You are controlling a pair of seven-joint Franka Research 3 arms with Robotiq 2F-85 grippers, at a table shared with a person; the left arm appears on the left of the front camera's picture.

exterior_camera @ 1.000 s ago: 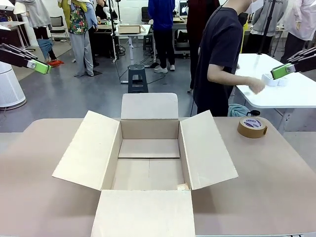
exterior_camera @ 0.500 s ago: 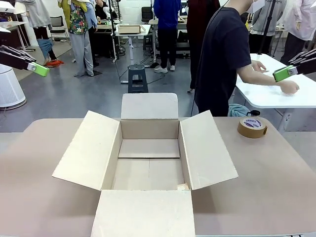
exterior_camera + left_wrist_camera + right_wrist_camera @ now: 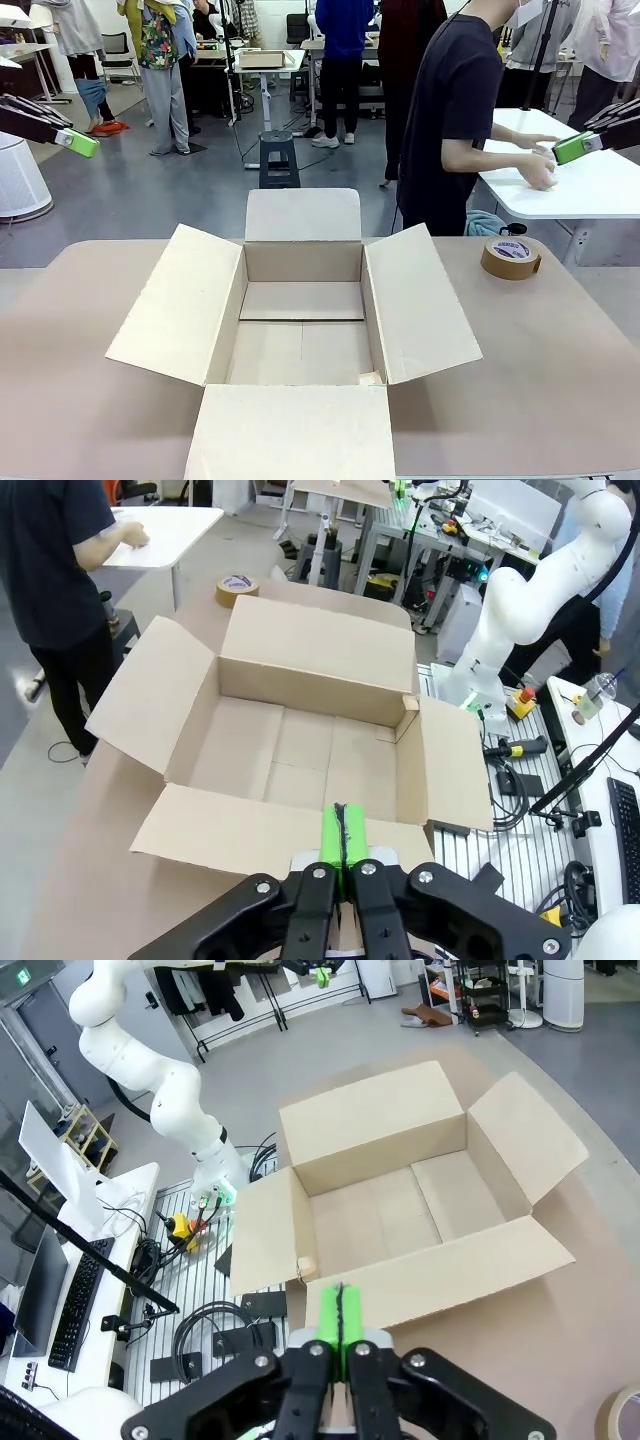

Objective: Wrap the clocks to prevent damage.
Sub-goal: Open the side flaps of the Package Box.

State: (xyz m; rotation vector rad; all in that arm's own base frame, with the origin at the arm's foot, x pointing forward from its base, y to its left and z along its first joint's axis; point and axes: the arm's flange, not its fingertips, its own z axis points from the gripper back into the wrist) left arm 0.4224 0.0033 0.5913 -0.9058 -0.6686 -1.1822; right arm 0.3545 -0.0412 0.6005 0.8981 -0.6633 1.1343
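Two empty grippers, left gripper (image 3: pixel 86 144) and right gripper (image 3: pixel 562 150), pinched closed, hover flanking an open carton (image 3: pixel 303 262).

Left fingers (image 3: pixel 80 143) pressed together, right fingers (image 3: pixel 571 148) pressed together, both raised high, well apart

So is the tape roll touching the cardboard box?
Apart. The front view shows bare tabletop between the tape roll and the cardboard box.

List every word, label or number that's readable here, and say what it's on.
No text here is legible.
Label on the tape roll: blue print, too small to read.
Flaps and walls of the cardboard carton: no print showing.
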